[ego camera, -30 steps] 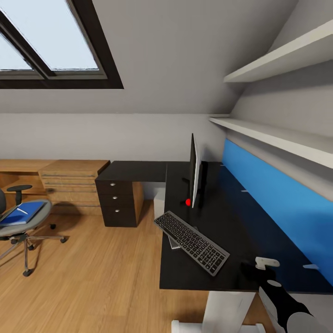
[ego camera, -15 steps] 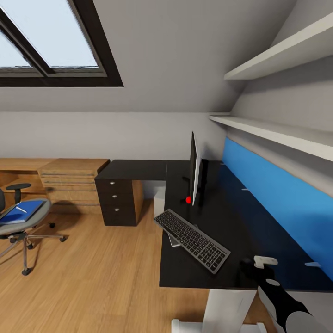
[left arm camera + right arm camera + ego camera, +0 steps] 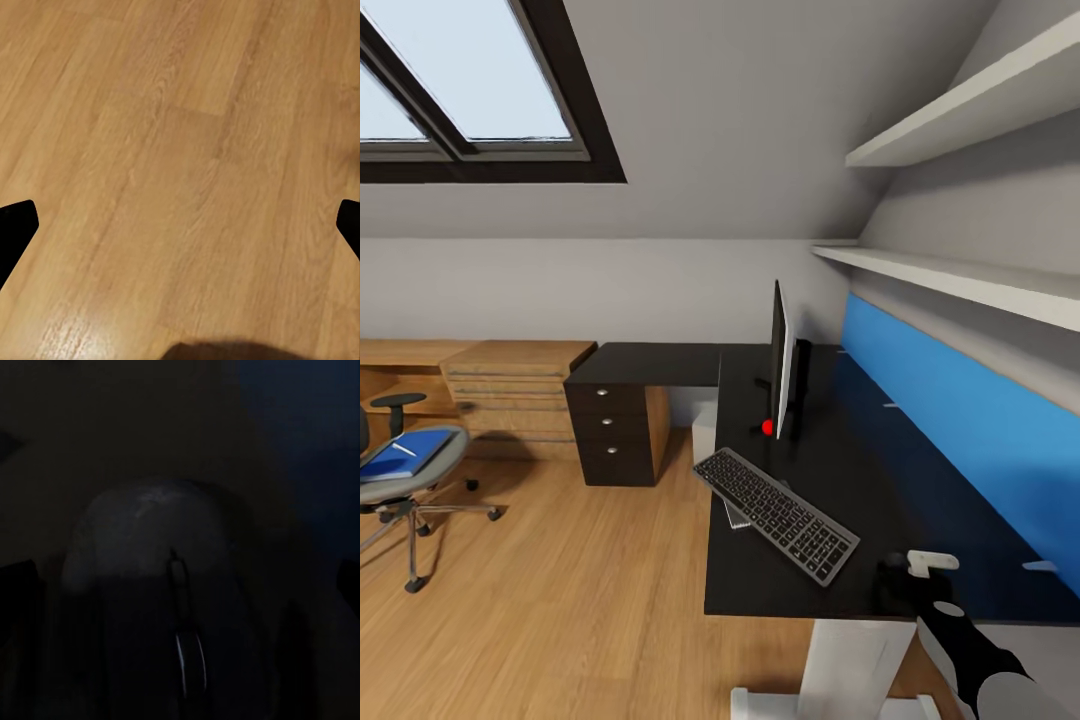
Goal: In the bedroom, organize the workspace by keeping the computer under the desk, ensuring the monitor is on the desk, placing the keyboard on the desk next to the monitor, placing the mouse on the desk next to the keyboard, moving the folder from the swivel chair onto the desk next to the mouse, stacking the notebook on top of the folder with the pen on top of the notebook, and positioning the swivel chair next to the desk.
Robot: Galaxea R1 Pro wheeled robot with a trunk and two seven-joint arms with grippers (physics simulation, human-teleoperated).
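Right tool [image 3: 180, 577], fingers spread, hovers over the mouse [image 3: 161, 585] on the desk [image 3: 860, 470]; next, close on it and carry it beside the keyboard [image 3: 775, 513].

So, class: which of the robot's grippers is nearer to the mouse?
Right. The right gripper hangs over the desk, and its wrist view has the mouse close between the fingers. The left gripper faces bare wooden floor, off the desk.

The swivel chair [image 3: 400, 470] is cut off by the head view's edge, its back unseen. The monitor [image 3: 780, 372] stands edge-on, its screen unreadable. The right wrist view is nearly black; the mouse [image 3: 165, 607] there is barely discernible.
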